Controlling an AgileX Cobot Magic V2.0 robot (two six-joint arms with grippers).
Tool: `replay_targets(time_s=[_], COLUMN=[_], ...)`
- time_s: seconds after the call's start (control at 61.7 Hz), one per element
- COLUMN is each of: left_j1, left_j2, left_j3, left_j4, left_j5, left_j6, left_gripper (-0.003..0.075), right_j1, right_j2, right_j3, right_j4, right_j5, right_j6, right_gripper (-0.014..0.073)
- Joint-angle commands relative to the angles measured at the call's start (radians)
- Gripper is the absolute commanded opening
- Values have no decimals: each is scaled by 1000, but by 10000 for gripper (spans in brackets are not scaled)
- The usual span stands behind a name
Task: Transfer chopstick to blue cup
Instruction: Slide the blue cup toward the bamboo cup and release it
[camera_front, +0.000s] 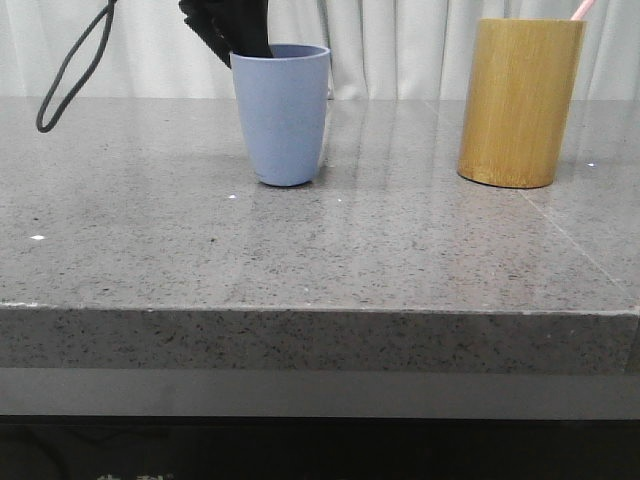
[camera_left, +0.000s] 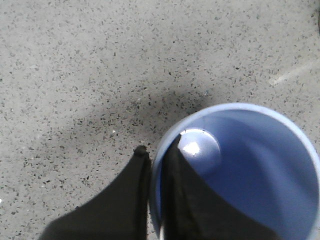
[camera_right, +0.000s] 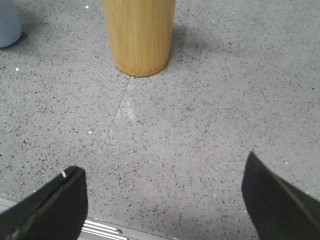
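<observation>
**Left gripper clamped on the blue cup's rim, chopstick in the bamboo holder**

Grey speckled stone forms the table (camera_front: 320, 250), which is backed by pale curtains (camera_front: 400, 40) in the front view. The blue cup (camera_front: 282, 113) is set upright left of centre, and the yellow-brown bamboo cylinder (camera_front: 520, 100) is set upright well apart to its right. A pale pink tip of the chopstick (camera_front: 582, 9) is seen sticking out of the cylinder's top (the rest is hidden inside). The left gripper (camera_left: 156, 155) is closed on the cup's wall, with one finger (camera_left: 125, 200) outside the rim and the other inside; the cup's interior is seen bare in the left wrist view. The right gripper (camera_right: 165, 200) is held over the table in front of the cylinder, its jaws spread wide apart with nothing between them. A black cable loop (camera_front: 70, 75) is seen hanging at the far left.
</observation>
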Motion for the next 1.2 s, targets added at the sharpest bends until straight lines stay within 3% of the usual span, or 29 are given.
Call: replay_targets(time_s=[0.0, 0.227, 0.308, 0.551, 0.745, 0.939, 1.182], left_j1=[-12, -12, -12, -12, -12, -12, -12], left_j2=[-61, -61, -61, -64, -69, -111, -248], left_j3=[-38, -38, -38, -91, -181, -170, -86], left_j4=[-29, -43, -43, -43, -43, -43, -43], left_j5=[-47, -51, -51, -1, 64, 64, 64], left_j6=[-8, -11, -15, -15, -15, -15, -42], left_gripper=[6, 239, 279, 283, 283, 283, 282], right_j1=[1, 1, 1, -23, -153, -288, -298], right_j2=[3, 3, 3, 3, 3, 9, 127], right_j3=[-32, -32, -31, -31, -40, -78, -212], right_j4=[2, 2, 2, 2, 2, 33, 86], right_j5=[-59, -52, -45, -50, -46, -41, 6], right_j6=[-7, -7, -7, 4, 62, 64, 61], right_gripper=[633, 633, 633, 633, 633, 633, 633])
